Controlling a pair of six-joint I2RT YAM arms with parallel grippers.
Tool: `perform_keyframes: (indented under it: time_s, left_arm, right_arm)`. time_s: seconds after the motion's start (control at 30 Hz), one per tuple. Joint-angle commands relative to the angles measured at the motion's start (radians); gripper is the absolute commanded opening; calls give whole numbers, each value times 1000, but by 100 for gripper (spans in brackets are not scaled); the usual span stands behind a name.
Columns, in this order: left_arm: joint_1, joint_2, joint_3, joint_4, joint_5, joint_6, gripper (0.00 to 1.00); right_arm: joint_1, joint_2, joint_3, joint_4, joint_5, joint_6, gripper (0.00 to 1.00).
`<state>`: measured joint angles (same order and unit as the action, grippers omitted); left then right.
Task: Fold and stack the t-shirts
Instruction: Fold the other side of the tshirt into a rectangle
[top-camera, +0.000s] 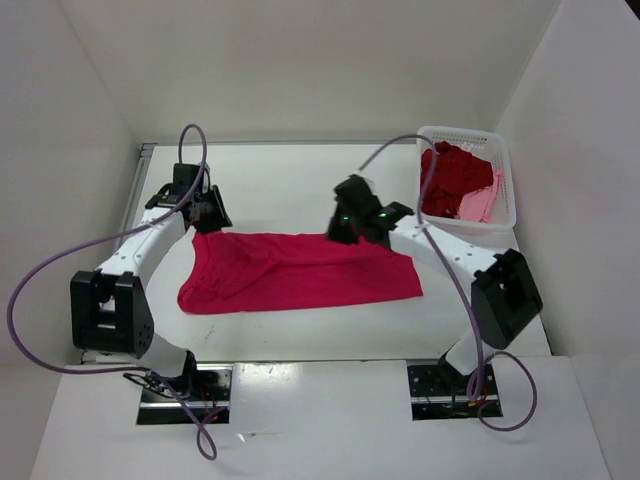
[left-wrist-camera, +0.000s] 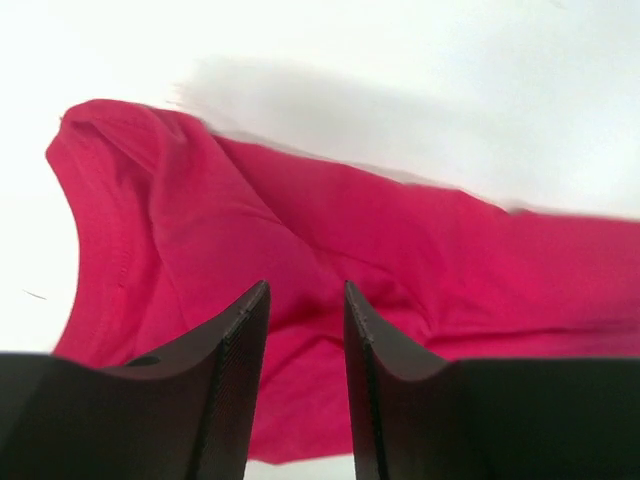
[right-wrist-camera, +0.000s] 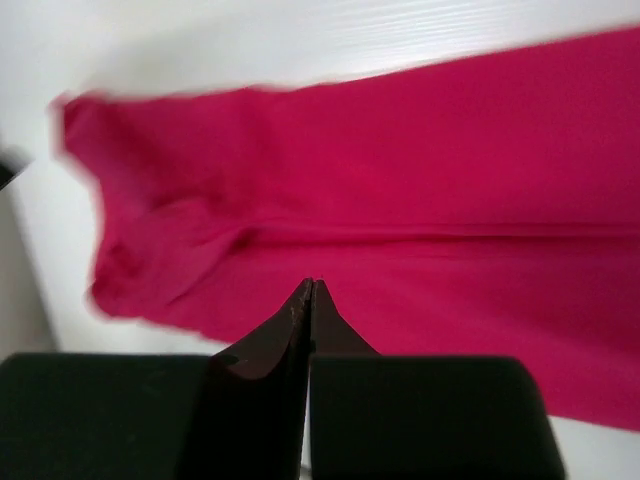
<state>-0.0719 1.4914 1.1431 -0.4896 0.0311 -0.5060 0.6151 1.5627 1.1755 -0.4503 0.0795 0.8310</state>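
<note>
One white table (top-camera: 300, 170) sat between white walls (top-camera: 300, 60). A pink-red shirt (top-camera: 300, 272) lay flat and wrinkled under the jaws. The left gripper (left-wrist-camera: 306, 287) was half open and empty. The right gripper (right-wrist-camera: 311, 283) was pinched shut, holding nothing.

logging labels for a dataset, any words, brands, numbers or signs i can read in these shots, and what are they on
None: no word, label, brand, number or sign can be read in any view.
Crimson shirt: plain cloth, no print or tag showing.
Basket, with the dark red shirt and pink shirt in it: no lettering showing.
</note>
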Motion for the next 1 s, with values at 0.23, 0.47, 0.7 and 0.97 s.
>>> perform_keyframes:
  time_s: [0.23, 0.47, 0.7, 0.97]
  left_arm:
    - [129, 72, -77, 132, -31, -40, 56]
    - [150, 101, -92, 178, -42, -31, 60]
    - [150, 119, -121, 209, 1, -22, 62]
    - [150, 101, -157, 241, 49, -31, 54]
  right_arm:
    - [291, 336, 384, 141, -145, -29, 6]
    - [321, 556, 636, 43, -112, -95, 34]
    - [321, 681, 788, -56, -37, -135, 43]
    - [321, 731, 819, -105, 19, -165, 47]
